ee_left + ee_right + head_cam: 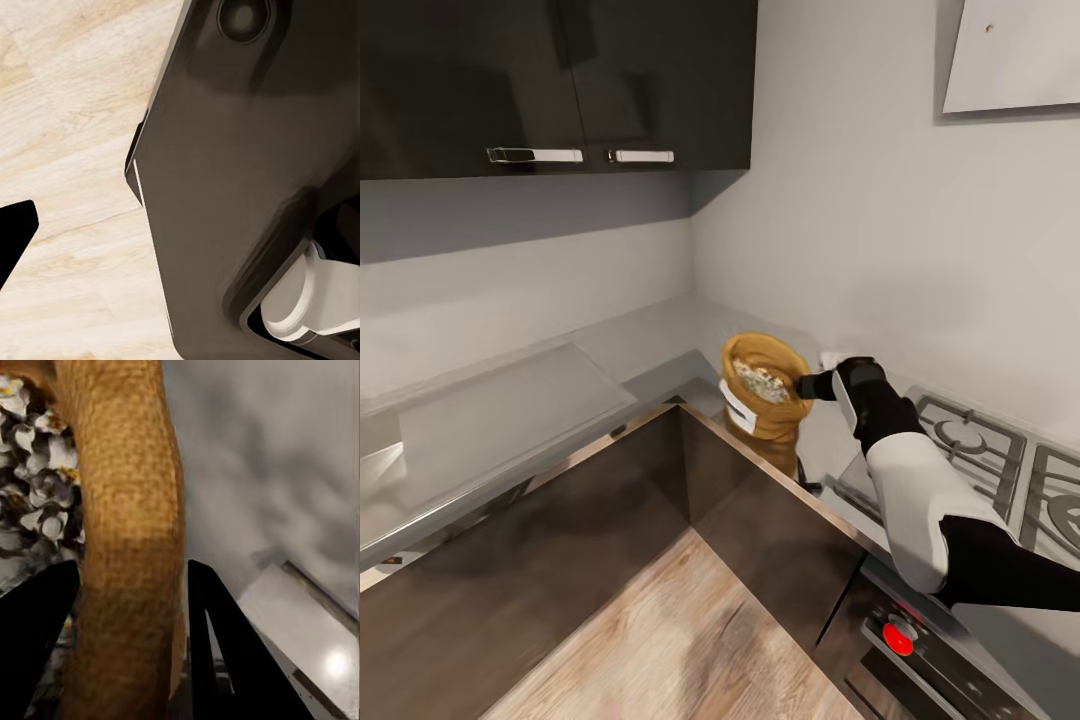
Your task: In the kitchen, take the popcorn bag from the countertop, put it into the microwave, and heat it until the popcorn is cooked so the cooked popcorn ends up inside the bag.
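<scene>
You are pinching the rolled rim of the small tan-brown paper popcorn bag (763,398) with your right gripper (807,386); in the right wrist view one dark finger (34,645) is sitting inside the mouth against the popcorn and the other (225,649) outside the paper wall, so the fingers are closing on the rim itself. The bag is standing upright near the inner corner of the glossy grey L-shaped countertop (500,420), close to its metallic edge, just beside the grated steel gas hob (970,450). The whitish popcorn pieces (762,380) are filling the bag's mouth.

You are holding only the thick rolled rim, so in my judgement the grip is risking a slip or a tear once the bag's weight is hanging from it. Lifting from one side is also likely to tilt the sack, and with the mouth open the pieces could be spilling onto the counter or over the edge to the pale wood floor (690,640). Swinging wide could be clipping the hob grates.

Your left gripper's state I cannot tell: the left wrist view is showing dark robot casing over the floor.

The white label (738,408) on the bag's front is carrying dark marks, but they are too small to read
</scene>
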Controlling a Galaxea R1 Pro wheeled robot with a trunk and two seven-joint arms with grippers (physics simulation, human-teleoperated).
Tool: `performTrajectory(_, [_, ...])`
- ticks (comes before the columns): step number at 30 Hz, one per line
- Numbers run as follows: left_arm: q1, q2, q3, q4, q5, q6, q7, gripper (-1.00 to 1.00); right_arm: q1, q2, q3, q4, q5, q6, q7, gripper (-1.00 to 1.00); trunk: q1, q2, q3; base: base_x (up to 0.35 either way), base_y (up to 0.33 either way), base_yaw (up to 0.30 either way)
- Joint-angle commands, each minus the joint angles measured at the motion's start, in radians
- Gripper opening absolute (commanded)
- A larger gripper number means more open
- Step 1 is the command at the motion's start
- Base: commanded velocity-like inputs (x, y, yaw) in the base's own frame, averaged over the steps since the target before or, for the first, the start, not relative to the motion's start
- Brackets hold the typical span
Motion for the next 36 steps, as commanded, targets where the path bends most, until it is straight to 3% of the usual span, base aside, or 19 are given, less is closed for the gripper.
performTrajectory(1, [0.0, 0.0, -0.009, -0.001, 0.007, -0.002, 0.005, 1.0, 0.0, 0.001, -0.007, 0.041, 0.016, 0.034, 0.008, -1.0, 0.0, -0.001, -0.001, 0.0, 0.0, 0.0])
performTrajectory(8, [0.0, 0.0, -0.009, -0.001, 0.007, -0.002, 0.005, 1.0, 0.0, 0.005, -0.009, -0.123, 0.016, 0.288, 0.007, -1.0, 0.0, -0.001, -0.001, 0.0, 0.0, 0.0])
performTrajectory(10, [0.0, 0.0, -0.009, -0.001, 0.007, -0.002, 0.005, 1.0, 0.0, 0.026, -0.009, -0.178, 0.016, 0.29, 0.007, -1.0, 0.0, -0.001, -0.001, 0.0, 0.0, 0.0])
performTrajectory(13, [0.0, 0.0, -0.009, -0.001, 0.007, -0.003, 0.005, 1.0, 0.0, 0.033, -0.009, -0.228, 0.016, 0.29, 0.008, -1.0, 0.0, -0.001, -0.001, 0.0, 0.0, 0.0])
performTrajectory(23, [0.0, 0.0, -0.009, -0.001, 0.007, -0.004, 0.005, 1.0, 0.0, 0.029, -0.004, -0.239, 0.022, 0.29, 0.01, -1.0, 0.0, -0.001, -0.001, -0.003, 0.0, 0.0])
performTrajectory(31, [0.0, 0.0, -0.003, 0.0, 0.015, -0.004, 0.008, 1.0, 0.0, 0.021, 0.001, -0.242, 0.026, 0.29, 0.009, -1.0, 0.0, -0.001, -0.001, -0.299, 0.076, 0.0])
performTrajectory(36, [0.0, 0.0, -0.002, 0.0, 0.014, -0.003, 0.007, 1.0, 0.0, 0.025, 0.003, -0.381, 0.03, 0.29, 0.008, -1.0, 0.0, -0.001, -0.001, -0.344, 0.168, 0.0])
